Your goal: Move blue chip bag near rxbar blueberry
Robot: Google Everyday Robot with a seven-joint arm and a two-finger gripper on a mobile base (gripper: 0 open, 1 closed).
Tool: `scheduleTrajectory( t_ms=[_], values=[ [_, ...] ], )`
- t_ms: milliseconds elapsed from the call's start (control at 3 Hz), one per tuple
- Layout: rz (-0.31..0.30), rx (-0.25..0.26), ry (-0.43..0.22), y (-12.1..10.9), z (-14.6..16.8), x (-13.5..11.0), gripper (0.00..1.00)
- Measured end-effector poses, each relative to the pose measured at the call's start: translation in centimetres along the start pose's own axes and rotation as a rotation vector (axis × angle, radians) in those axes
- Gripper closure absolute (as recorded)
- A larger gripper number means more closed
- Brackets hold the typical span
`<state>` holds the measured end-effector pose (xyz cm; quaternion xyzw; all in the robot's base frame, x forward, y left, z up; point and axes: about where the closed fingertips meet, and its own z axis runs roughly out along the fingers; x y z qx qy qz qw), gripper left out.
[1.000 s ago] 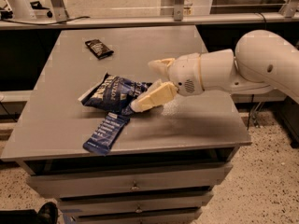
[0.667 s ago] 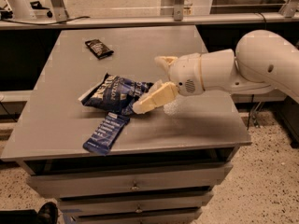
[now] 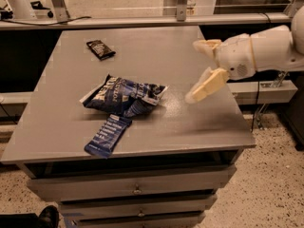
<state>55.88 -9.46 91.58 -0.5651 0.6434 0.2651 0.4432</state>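
Where the grey table [image 3: 190,127] ends at its front edge, a stack of grey drawers [image 3: 137,186] sits beneath it, each with a small centre knob. Speckled floor [image 3: 266,189] shows to the right. On the top, nearest the front edge and left of centre, lies the rxbar blueberry [image 3: 108,135], flat and angled, with its near end close to the front edge. Its far end meets the lower edge of the blue chip bag [image 3: 124,96]. Cannot tell whether the bar tucks under the bag or only touches it. The bag lies crumpled on its side just behind the bar, around the middle of the surface and somewhat toward the left edge, white lettering up. To the right of the bag and clear of it, the gripper [image 3: 193,71] hangs above the table toward the right edge. Its two tan fingers [image 3: 207,84] are spread wide with nothing between them. One finger slants down toward the surface and the other sits higher and farther back. The white arm [image 3: 266,49] reaches in from beyond the right edge. Toward the far left corner a small black bar wrapper [image 3: 100,49] lies flat, well apart from the bag.
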Motion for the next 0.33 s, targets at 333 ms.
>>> scheduleTrajectory(
  t_ms=[333],
  values=[
    [-0.046,0.017,-0.002,-1.02,-3.3,-1.72,0.0]
  ],
)
